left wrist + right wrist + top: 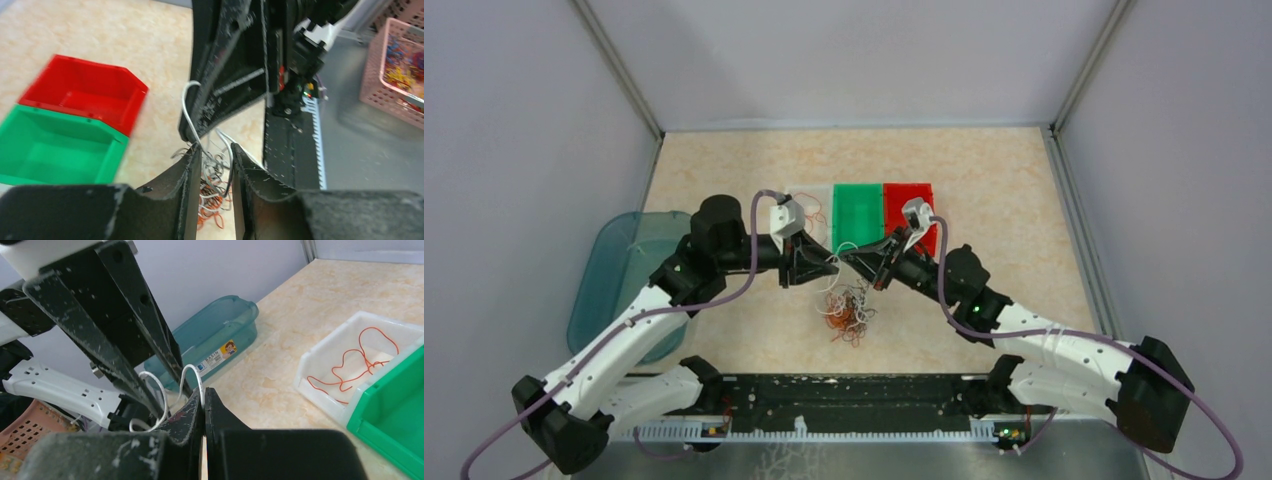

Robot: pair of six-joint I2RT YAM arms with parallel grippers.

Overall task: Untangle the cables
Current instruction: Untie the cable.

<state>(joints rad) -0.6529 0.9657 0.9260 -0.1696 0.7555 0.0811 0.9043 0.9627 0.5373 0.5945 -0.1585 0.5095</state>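
Binned: 1 orange cable (pixel 366 359) | pending: tangle (pixel 849 312) at 6 o'clock | my right hand (pixel 204 405) pinching white cable (pixel 192 366) | left hand (pixel 216 165) narrow

red bin (pixel 80 92), green bin (pixel 50 150): glossy plastic | tabletop (pixel 125 35): smooth, marbled | left gripper (pixel 214 151): matt black, scuffed

The tabletop (pixel 1014 200) is beige with faint tan marbling, and on it are a red bin (pixel 911 205), a green bin (pixel 857 215), a white bin (pixel 312 372) with an orange cable (pixel 366 361) in it, and a translucent teal tub (pixel 609 290). The tangled cables (pixel 849 312) are orange, white and black, and a separate white cable (pixel 192 366) is noted. The left gripper (pixel 214 150) and right gripper (pixel 204 392) are black with white scuff flecks; the basket (pixel 372 75) is pink lattice with multicoloured contents.
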